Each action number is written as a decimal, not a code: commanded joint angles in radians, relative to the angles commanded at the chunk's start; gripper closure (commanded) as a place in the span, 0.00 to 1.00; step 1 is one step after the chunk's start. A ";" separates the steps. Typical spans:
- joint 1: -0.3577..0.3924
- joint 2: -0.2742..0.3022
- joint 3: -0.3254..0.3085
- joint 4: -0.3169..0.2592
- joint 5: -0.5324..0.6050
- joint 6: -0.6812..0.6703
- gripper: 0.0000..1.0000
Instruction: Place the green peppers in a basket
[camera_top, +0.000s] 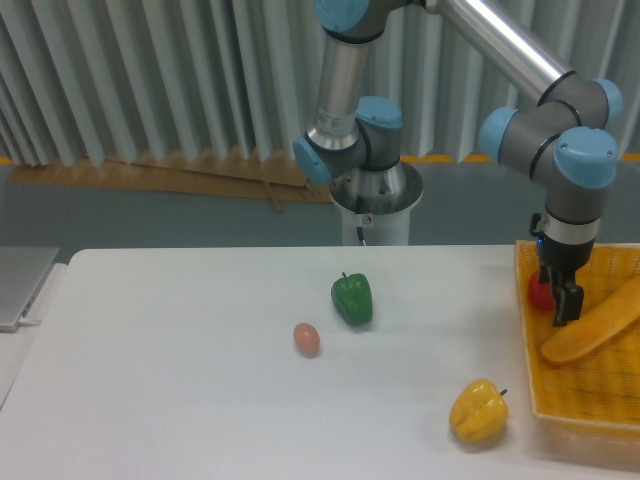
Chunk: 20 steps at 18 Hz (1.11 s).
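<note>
Upright green pepper (352, 299) on table, stem up, basket (598, 400) well apart

Green pepper (352, 299): glossy dark green. Basket (600, 395): yellow-orange woven mesh. Yellow bell pepper (478, 411): yellow. Egg (306, 338): pinkish-brown. Red pepper (540, 291): red. Tabletop (180, 380): white. Gripper (562, 300): black.

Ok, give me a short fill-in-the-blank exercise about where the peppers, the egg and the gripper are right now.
1. The green pepper sits on the white ____, not in the basket.
2. The small item just left of the green pepper is a brown ____.
3. The gripper hangs over the ____, beside a red pepper.
4. The pepper nearest the front edge is ____ in colour.

Missing words: table; egg; basket; yellow
</note>
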 joint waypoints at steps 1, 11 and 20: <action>-0.002 0.000 0.000 0.003 0.000 0.000 0.00; -0.002 -0.003 0.000 0.020 0.000 -0.002 0.00; -0.002 -0.005 0.000 0.020 0.000 0.000 0.00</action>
